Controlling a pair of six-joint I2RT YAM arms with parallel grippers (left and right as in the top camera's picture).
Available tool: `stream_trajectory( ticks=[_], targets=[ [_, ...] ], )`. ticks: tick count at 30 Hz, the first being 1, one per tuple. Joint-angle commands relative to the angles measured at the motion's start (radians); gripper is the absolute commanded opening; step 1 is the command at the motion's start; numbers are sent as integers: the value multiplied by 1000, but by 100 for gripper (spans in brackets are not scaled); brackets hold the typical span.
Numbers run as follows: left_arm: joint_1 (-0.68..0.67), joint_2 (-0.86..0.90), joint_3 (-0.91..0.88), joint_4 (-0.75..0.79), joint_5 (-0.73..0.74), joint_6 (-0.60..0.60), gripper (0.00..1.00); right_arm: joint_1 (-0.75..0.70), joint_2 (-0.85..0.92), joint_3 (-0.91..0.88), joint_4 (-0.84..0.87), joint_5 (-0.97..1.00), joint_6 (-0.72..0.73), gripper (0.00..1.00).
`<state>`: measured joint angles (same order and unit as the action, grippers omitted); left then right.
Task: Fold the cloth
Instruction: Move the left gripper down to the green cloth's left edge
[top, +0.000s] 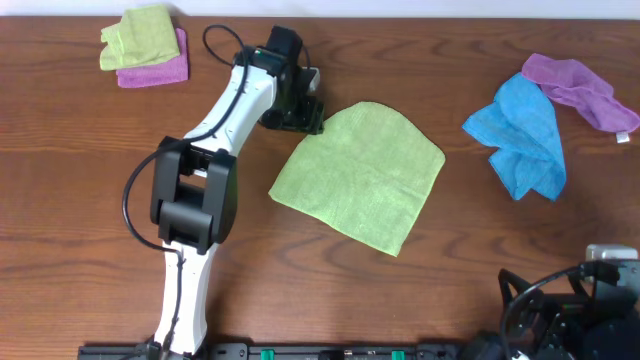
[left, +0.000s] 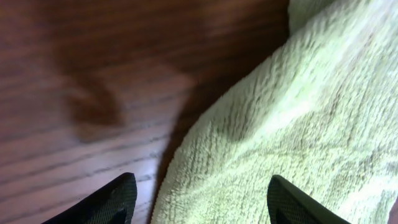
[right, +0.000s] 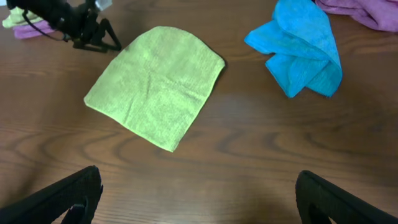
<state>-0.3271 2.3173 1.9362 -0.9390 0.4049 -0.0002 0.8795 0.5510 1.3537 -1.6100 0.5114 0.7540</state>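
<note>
The lime-green cloth (top: 362, 173) lies folded over in the middle of the table, with a rounded far end. It also shows in the right wrist view (right: 157, 83) and fills about half of the left wrist view (left: 292, 130). My left gripper (top: 308, 118) is open at the cloth's far left edge, its fingers (left: 202, 202) straddling the cloth's border just above the wood. My right gripper (right: 196, 199) is open and empty, high over the table's front right corner (top: 590, 290), well clear of the cloth.
A bright blue cloth (top: 522, 135) lies crumpled at the right with a purple cloth (top: 580, 90) behind it. A small folded lime-green cloth (top: 140, 35) sits on a purple one (top: 158, 68) at the far left.
</note>
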Motion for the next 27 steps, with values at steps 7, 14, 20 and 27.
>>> stream_trajectory(
  ticks=[7, 14, 20, 27],
  targets=[
    [26, 13, -35, -93, 64, 4, 59, 10, -6, 12, 2, 83, 9, 99],
    [31, 13, -35, -203, 109, 30, 59, 10, -6, -3, -2, 154, 20, 99],
    [49, 13, -35, -273, 53, 46, 52, 10, -6, -3, -3, 170, 19, 99],
    [62, 13, -86, -295, 9, 44, 45, 10, -6, -3, -16, 169, 19, 99]
  ],
)
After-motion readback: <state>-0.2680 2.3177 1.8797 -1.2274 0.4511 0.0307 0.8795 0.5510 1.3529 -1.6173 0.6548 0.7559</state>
